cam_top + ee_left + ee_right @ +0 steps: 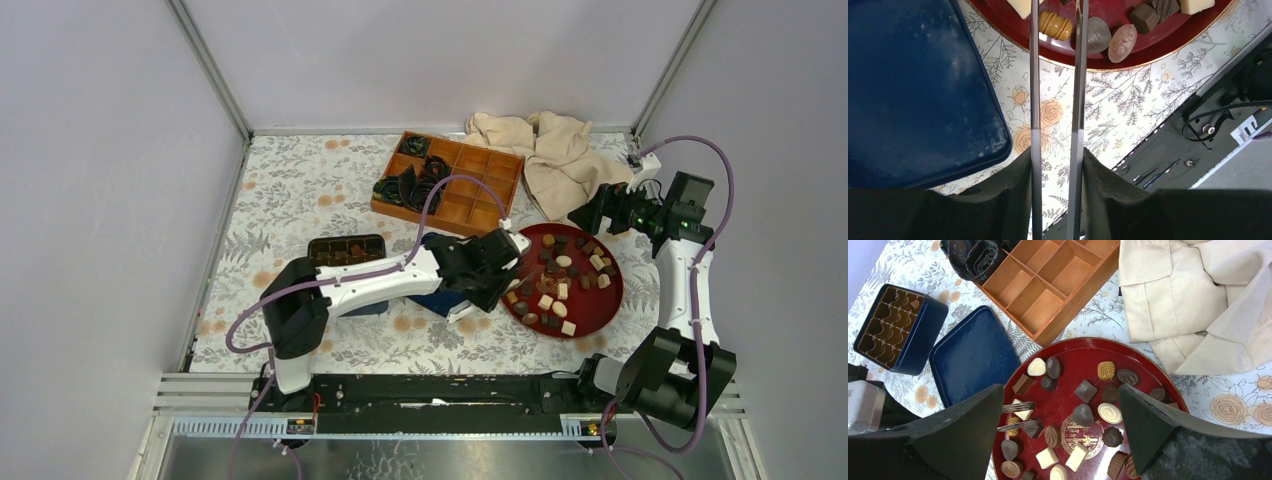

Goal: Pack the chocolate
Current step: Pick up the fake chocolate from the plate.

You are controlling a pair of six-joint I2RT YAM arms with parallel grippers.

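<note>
The chocolate point(563, 261) lies scattered on the red plate point(615, 300) near the right edge of the worktop point(300, 190). The thin blades point(1034, 100) of the left pincer point(1028, 415) stand narrowly apart astride one ribbed caramel piece point(1055, 25); whether it is pinched cannot be told. The blades are best closed gently and squarely, neighbours left untouched, and the piece lifted straight before being carried to the tin point(898, 325). The right pincer point(590, 215) hangs wide open and empty.

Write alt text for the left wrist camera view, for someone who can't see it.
The left gripper, two thin metal tongs, reaches over a red plate, straddling a ribbed caramel-coloured chocolate; whether it pinches it is unclear. Other chocolates lie beside it, and a dark blue lid rests on the floral tablecloth at the picture's left.
</note>
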